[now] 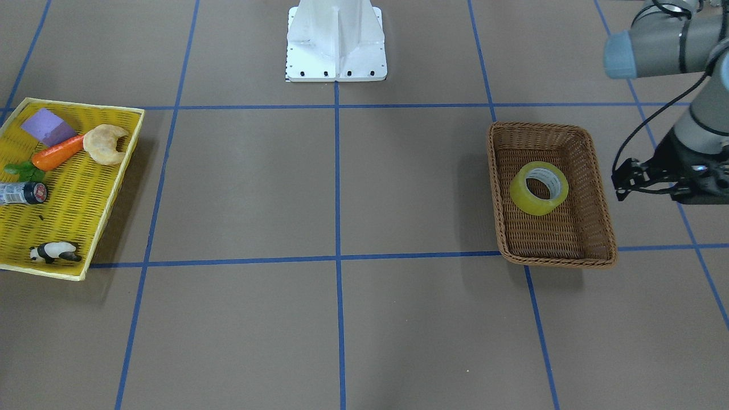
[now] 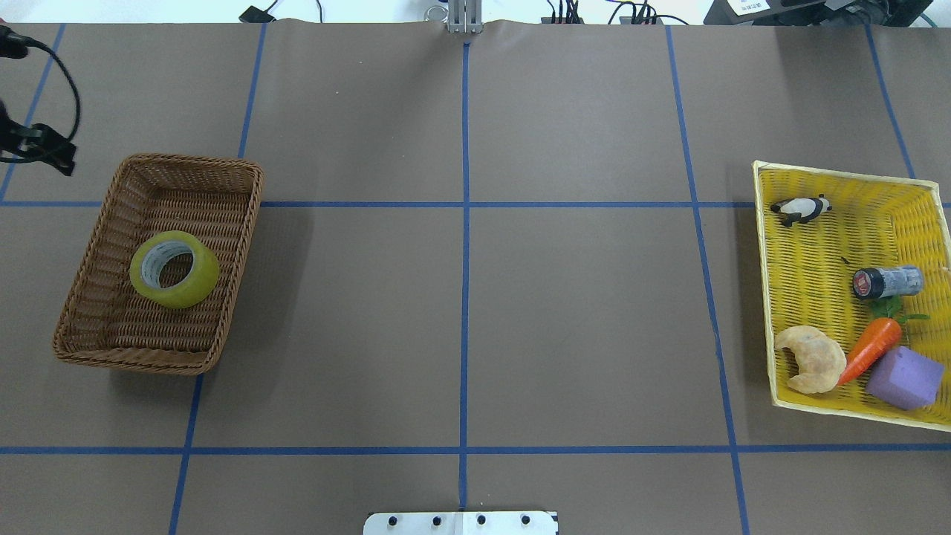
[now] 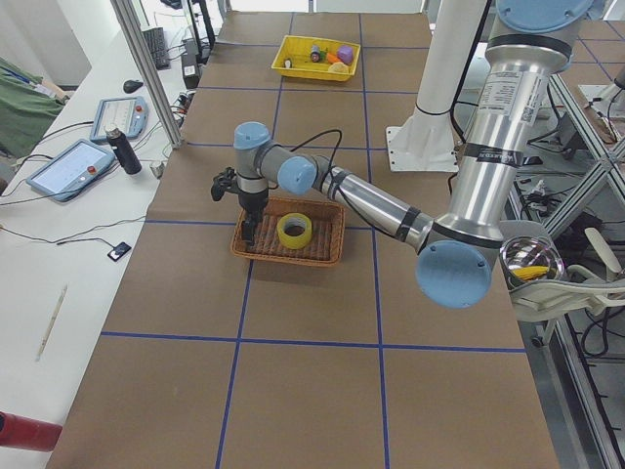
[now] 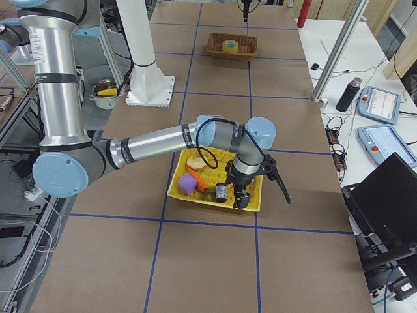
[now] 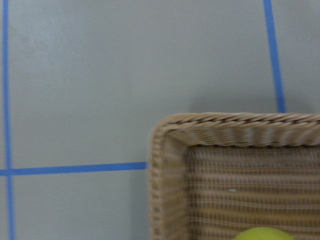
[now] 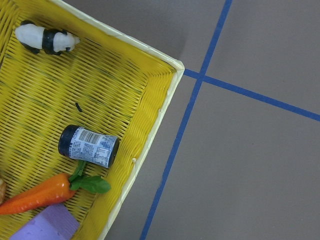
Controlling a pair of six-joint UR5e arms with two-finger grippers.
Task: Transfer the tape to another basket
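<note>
the wicker basket (image 2: pixel 239 260) already holds the tape (image 2: pixel 175 269), flat near its middle, so the drop looks done; the left gripper (image 1: pixel 619 179), fingers apart and empty, hangs beside the rim and need only back off; whether the right gripper (image 4: pixel 242 201) is wide or narrow i cannot tell.

1. The small bottle (image 6: pixel 89 146) in the yellow tray (image 6: pixel 159 114) bears a barcode and a densely printed label; none of its words can be read.
2. The grey print on the core of the tape (image 2: pixel 174 269) is illegible.
</note>
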